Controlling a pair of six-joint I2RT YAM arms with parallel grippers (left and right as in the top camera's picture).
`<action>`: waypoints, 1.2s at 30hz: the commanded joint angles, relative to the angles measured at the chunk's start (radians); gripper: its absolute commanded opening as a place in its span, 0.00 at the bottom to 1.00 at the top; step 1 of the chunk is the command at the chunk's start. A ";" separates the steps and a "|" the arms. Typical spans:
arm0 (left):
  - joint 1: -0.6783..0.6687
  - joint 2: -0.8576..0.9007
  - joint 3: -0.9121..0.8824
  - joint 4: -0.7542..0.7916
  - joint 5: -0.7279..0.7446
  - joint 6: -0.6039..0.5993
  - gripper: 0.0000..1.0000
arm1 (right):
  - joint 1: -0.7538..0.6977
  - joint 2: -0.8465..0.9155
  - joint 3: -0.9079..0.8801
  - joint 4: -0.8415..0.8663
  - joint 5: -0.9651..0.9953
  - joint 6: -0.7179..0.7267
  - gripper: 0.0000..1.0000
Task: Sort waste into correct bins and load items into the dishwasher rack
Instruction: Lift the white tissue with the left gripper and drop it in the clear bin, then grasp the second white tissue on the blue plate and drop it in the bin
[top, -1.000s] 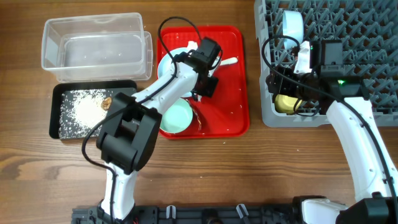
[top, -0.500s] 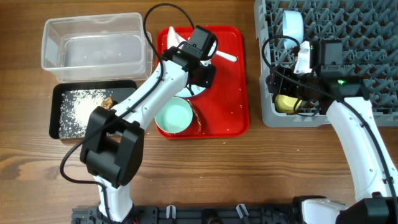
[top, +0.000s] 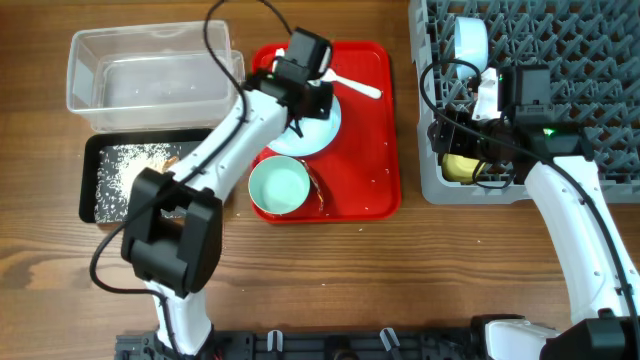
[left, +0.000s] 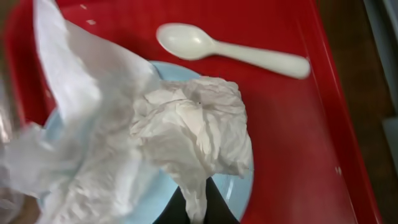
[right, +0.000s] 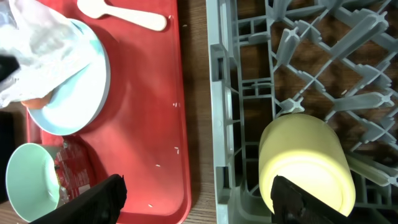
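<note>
My left gripper is shut on a crumpled white paper napkin and holds it over the pale blue plate on the red tray. The white spoon lies just beyond the plate. The mint-green bowl sits at the tray's near left. My right gripper is open over the near left corner of the grey dishwasher rack. It is next to the yellow cup, which lies in the rack. A pale blue bowl stands in the rack.
The flat red tray lies between the bins and the rack, with a few rice grains on it. The clear tub is at the far left. The black tray in front of it holds rice and a brown lump. A wrapper lies beside the mint bowl.
My left gripper has moved left and toward the far side of the red tray with the napkin, uncovering more of the plate and spoon. The right arm has not moved.
</note>
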 joint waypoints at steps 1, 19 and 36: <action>0.033 -0.069 0.021 0.037 -0.032 -0.028 0.04 | 0.000 -0.004 0.016 -0.002 -0.003 -0.013 0.78; 0.439 -0.054 0.032 -0.060 -0.179 -0.134 0.96 | 0.000 -0.003 0.016 -0.001 -0.001 -0.013 0.78; 0.128 0.110 0.033 -0.004 0.074 0.206 0.93 | 0.000 -0.003 0.016 -0.010 0.008 -0.018 0.78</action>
